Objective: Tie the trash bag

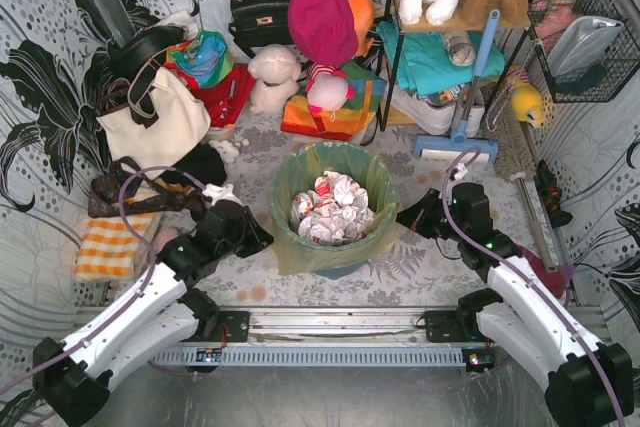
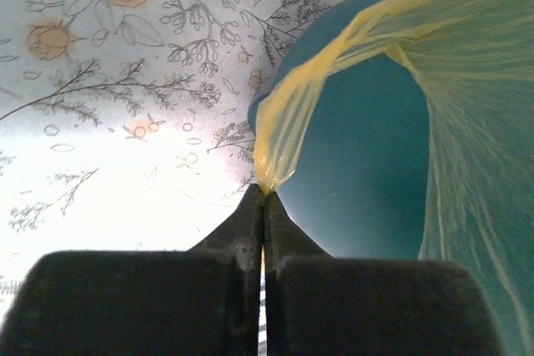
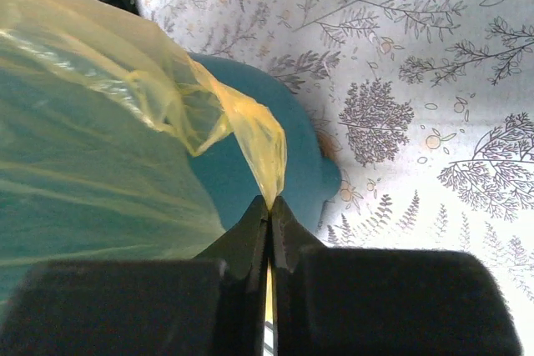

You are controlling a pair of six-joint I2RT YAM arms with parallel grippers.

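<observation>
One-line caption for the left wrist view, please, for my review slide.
Left tool shut on a pinched fold of the yellow trash bag, with the teal bin behind it.

Left wrist: trash bag runs off right edge, partly covers teal bin.

See-through yellow-green trash bag at the tips of the black left gripper and the black right gripper. Teal bin just past the tips. White and red paper balls between the two grippers. White cloth with grey leaves and flowers under them.
</observation>
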